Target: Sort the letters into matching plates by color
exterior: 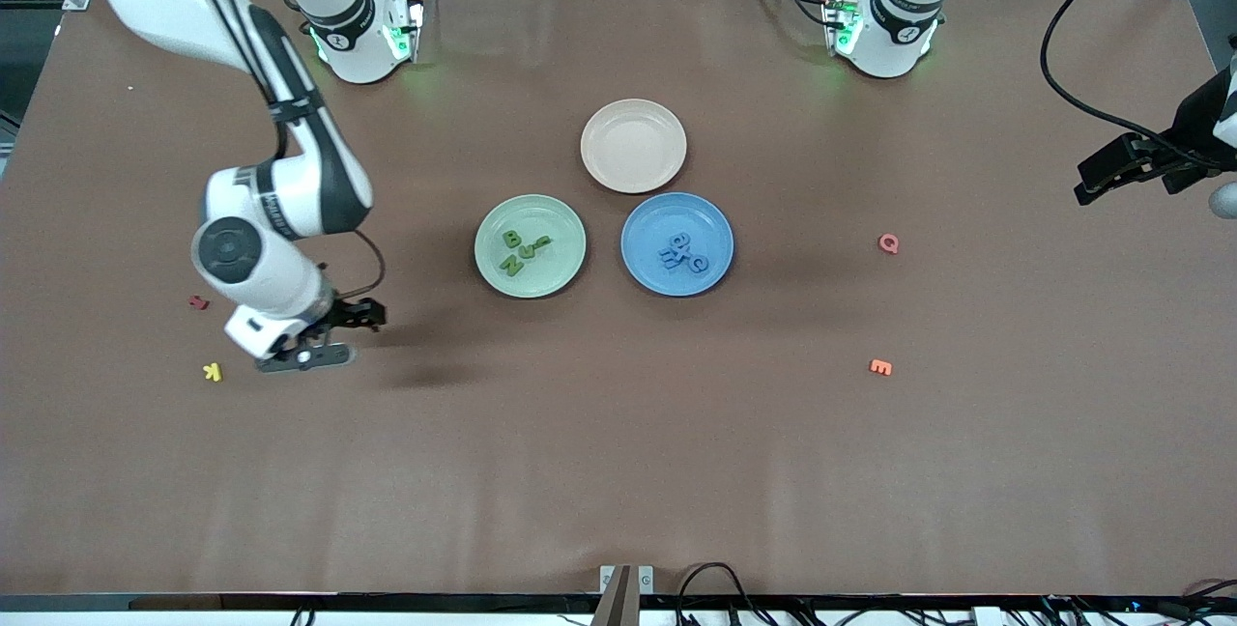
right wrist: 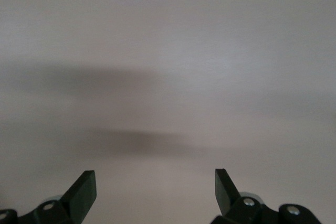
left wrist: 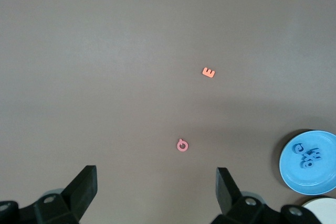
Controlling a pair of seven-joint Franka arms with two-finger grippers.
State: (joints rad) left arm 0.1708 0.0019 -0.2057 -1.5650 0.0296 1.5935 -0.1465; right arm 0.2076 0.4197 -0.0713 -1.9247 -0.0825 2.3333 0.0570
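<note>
Table: brown mat [exterior: 618,471] fills the frame; cable clutter along the top edge.
Plates: three at centre, green plate [exterior: 531,246], blue plate [exterior: 676,243], beige plate [exterior: 633,145].
Letters: four green letters [exterior: 520,251] in green plate; four blue letters [exterior: 682,252] in blue plate.
Strays: four; pink Q [exterior: 888,243], orange E [exterior: 880,367], yellow K [exterior: 213,372], red letter [exterior: 198,302].
Right gripper [exterior: 324,336]: lower left, fingers apart, empty.
Left gripper [exterior: 1121,172]: right edge, fingers apart, empty.

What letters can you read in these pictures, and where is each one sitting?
"B" and "N": green letters in the mint green plate; the others there are too small to read.
"C": one of the blue letters in the blue plate; the rest overlap, unreadable.
"Q": pink letter on the table.
"E": orange letter on the table.
"K": yellow letter on the table.
The dark red letter is too small to read.
</note>
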